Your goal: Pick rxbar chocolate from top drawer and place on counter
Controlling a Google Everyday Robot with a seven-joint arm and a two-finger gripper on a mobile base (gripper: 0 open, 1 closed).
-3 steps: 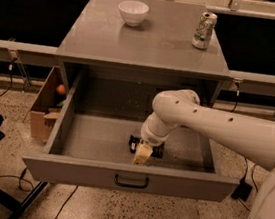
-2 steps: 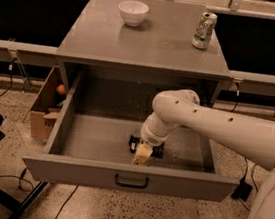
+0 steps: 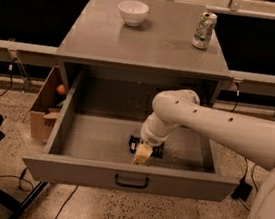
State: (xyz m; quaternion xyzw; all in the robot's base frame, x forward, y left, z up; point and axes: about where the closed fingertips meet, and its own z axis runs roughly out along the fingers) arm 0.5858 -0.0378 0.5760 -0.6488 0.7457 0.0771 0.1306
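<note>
My gripper (image 3: 142, 155) is down inside the top drawer (image 3: 98, 139), close to its front wall and a little right of the small black handle (image 3: 131, 182) on the front panel. Only its pale yellowish tip shows below my white wrist, and I cannot tell how far it is open or whether it has hold of anything.

The rxbar chocolate (image 3: 158, 152) lies flat on the drawer floor directly under and behind the tip. It is a small, dark, flat bar, nearly black against the grey metal. One end of it pokes out to the left of my wrist and the other to the right, while the middle is hidden by the wrist and tip. I cannot make out any lettering on the wrapper from here. The tip looks to be touching it or just above it; I cannot say which.

My arm (image 3: 225, 130) comes in from the right, over the drawer's right wall, and bends down to the gripper.

The drawer stands pulled fully out. Above and beyond my gripper is the counter (image 3: 151, 45), grey and slightly glossy. On it, far back to the left, sits a white bowl (image 3: 133, 12), and far back to the right stands a green-and-white can (image 3: 204, 30). To the left, outside the drawer, a cardboard box (image 3: 39, 116) sits on the floor.
</note>
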